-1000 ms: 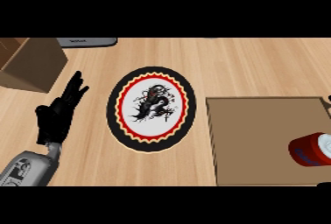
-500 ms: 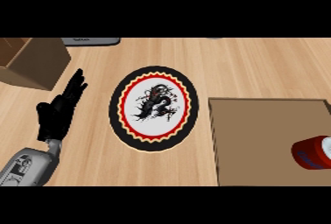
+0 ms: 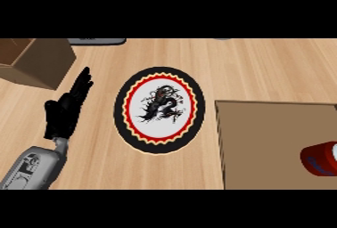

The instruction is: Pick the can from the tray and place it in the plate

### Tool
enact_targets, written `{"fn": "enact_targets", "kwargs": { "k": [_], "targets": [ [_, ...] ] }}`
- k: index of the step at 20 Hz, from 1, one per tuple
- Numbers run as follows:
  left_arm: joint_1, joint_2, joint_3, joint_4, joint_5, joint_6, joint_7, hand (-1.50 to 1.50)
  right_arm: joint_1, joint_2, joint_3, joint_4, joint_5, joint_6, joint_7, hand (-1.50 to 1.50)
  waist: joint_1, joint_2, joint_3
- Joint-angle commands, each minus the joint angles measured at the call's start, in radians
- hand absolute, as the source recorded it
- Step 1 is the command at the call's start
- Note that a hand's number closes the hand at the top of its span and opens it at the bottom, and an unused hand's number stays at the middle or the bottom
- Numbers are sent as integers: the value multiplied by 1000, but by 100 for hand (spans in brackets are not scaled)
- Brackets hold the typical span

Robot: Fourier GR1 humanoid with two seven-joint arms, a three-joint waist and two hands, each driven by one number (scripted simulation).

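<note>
Left hand (image 3: 63, 113) at lower left above the wooden bench (image 3: 263, 67), fingers (image 3: 81, 87) straight and open, holding nothing, resting beside the plate. Right hand out of view. Red can (image 3: 320, 159) lying on the brown tray (image 3: 270, 142) at the right edge, partly cut off by the frame. Plate (image 3: 160, 110), black rim, red ring, dark figure in the middle, sits just left of tray, nothing on it. Further back left, a cardboard box (image 3: 36, 62); a dark grey object (image 3: 96, 41) at the top edge.
</note>
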Motion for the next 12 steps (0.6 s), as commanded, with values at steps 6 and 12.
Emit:
{"fn": "enact_targets", "kwargs": {
  "k": [6,12],
  "targets": [
    [-1,-32,19,-75,-52,2,71,0,-95,97,132,85,220,81,51,-150,9,0,1],
    [42,-84,42,-19,-103,-19,-16,0,-155,212,158,242,367,93,-62,-150,4,0,1]
  ]
}}
